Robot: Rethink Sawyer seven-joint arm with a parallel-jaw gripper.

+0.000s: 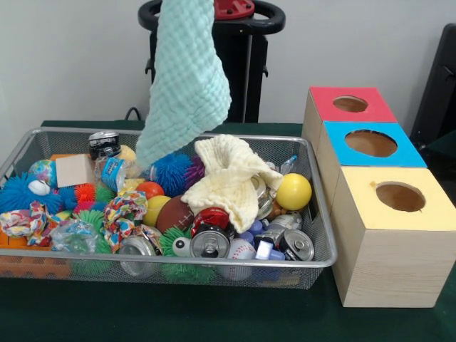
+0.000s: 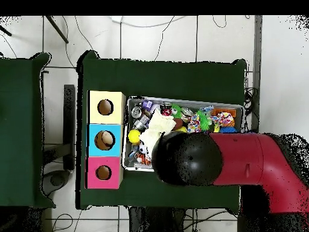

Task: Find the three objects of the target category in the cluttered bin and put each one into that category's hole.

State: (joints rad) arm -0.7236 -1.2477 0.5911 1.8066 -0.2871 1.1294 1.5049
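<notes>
I have a mint-green cloth (image 1: 187, 78) hanging high above the wire bin (image 1: 322, 214), its lower corner trailing just over the toys at the back. It hangs in a long drape, which tells me it is pinched at its top, but the hand itself is out of the front view above the picture's edge, and in the overhead view the arm (image 2: 241, 160) covers it. So I cannot tell the hand's state directly; judging by the hang, it is most likely clamped on the cloth.

The lift looks deliberate: raised this far, the cloth clears the bin's rim and the clutter, so it can be carried sideways without dragging cans or balls along.

A second cloth, pale yellow (image 1: 229, 178), lies crumpled on top of the heap near the yellow ball (image 1: 293, 191).

The three wooden boxes stand just beside the bin on the green tabletop (image 1: 214, 317), holes facing up: red (image 1: 350, 104) farthest, blue (image 1: 370, 143) in the middle, yellow (image 1: 400, 197) nearest the camera. Which hole takes cloths, I cannot say.
</notes>
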